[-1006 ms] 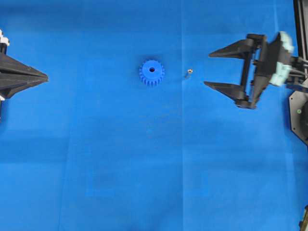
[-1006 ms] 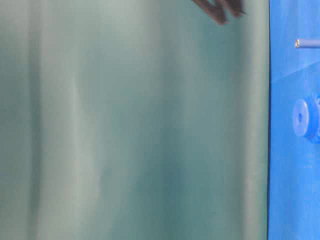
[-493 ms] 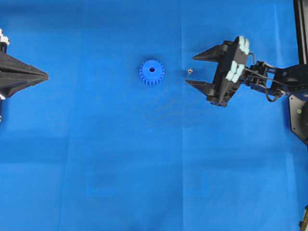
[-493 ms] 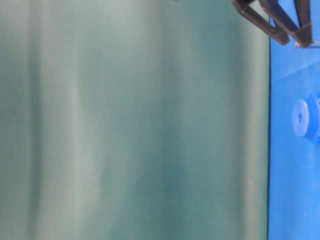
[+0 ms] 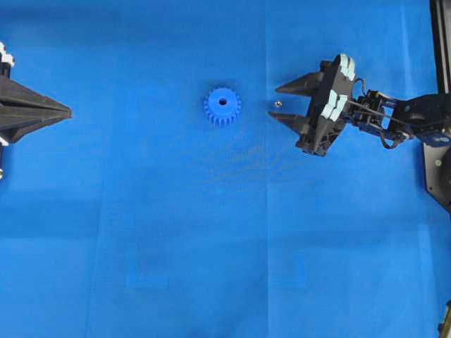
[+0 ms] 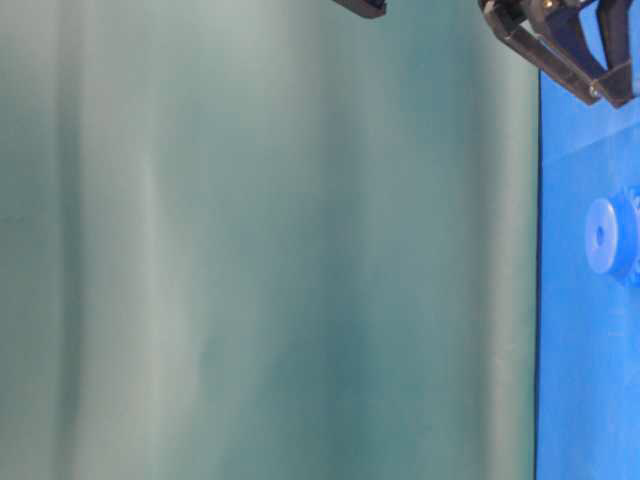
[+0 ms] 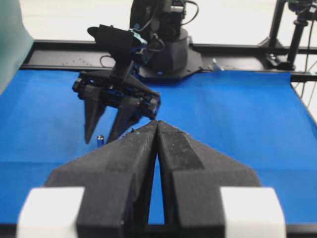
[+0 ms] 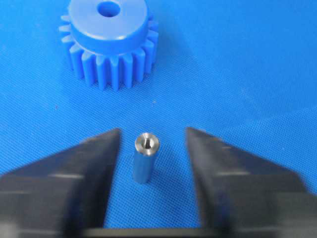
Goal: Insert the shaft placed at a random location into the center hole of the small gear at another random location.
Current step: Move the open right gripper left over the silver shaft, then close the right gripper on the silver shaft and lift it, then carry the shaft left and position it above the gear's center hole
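Overhead view: your right gripper [image 5: 277,103] reaches in from the right edge with its two black fingers pointing left, one on either side of the shaft [image 5: 277,104]. The shaft stands upright on the blue mat [image 5: 211,232], seen here as a small shiny dot just right of the small gear [image 5: 223,106].

Right wrist view: the shaft [image 8: 145,157] is a short silvery cylinder standing on end between the fingers [image 8: 74,168], with a narrow gap of mat visible on each side, so the jaws are partly open around it and touch nothing. Beyond it, the small gear [image 8: 109,42] lies flat, hub up, and its center hole [image 8: 107,8] faces upward and is unfilled.

Left wrist view: your left gripper [image 7: 157,123] is closed, its fingertips pressed together with nothing between them. It points across the mat toward the right gripper [image 7: 105,140] and the shaft [image 7: 99,141].

Overhead view, left edge: the left gripper [image 5: 68,110] sits well apart from the gear.

Table-level view: the gear [image 6: 610,236] shows at the right edge, and the right gripper's fingers [image 6: 560,65] show at the top; the shaft cannot be made out here
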`<action>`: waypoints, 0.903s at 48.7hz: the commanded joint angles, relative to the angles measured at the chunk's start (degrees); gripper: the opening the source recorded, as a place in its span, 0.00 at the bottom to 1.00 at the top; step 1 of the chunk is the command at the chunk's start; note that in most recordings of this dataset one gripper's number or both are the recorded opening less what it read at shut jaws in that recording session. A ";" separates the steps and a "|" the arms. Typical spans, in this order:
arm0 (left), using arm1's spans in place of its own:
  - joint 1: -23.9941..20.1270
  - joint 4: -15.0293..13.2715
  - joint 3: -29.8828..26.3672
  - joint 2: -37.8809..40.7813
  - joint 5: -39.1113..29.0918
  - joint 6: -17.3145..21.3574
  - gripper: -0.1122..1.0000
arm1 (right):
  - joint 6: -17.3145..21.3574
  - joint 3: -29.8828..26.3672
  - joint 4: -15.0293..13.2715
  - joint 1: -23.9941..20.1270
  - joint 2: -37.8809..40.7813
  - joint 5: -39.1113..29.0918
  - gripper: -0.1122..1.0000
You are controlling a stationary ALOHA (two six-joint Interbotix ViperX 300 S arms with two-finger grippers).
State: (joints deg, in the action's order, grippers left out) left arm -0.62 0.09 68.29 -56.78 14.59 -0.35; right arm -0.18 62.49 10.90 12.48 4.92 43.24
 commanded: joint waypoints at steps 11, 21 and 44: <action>-0.18 0.00 -0.62 0.18 0.18 -0.09 0.10 | 0.09 -0.26 -0.09 -0.09 -0.53 0.62 0.13; -0.18 0.09 -0.62 0.18 0.18 -0.09 0.10 | 0.26 -0.53 -0.09 -0.09 -0.97 0.09 0.13; -0.18 0.09 -0.62 0.18 0.26 -0.09 0.10 | 0.09 -0.88 -0.09 -0.18 -15.91 -11.87 0.13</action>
State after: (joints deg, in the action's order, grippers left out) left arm -0.62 0.09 68.20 -56.87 14.50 -0.35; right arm -0.09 62.58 10.90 12.39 -8.44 32.08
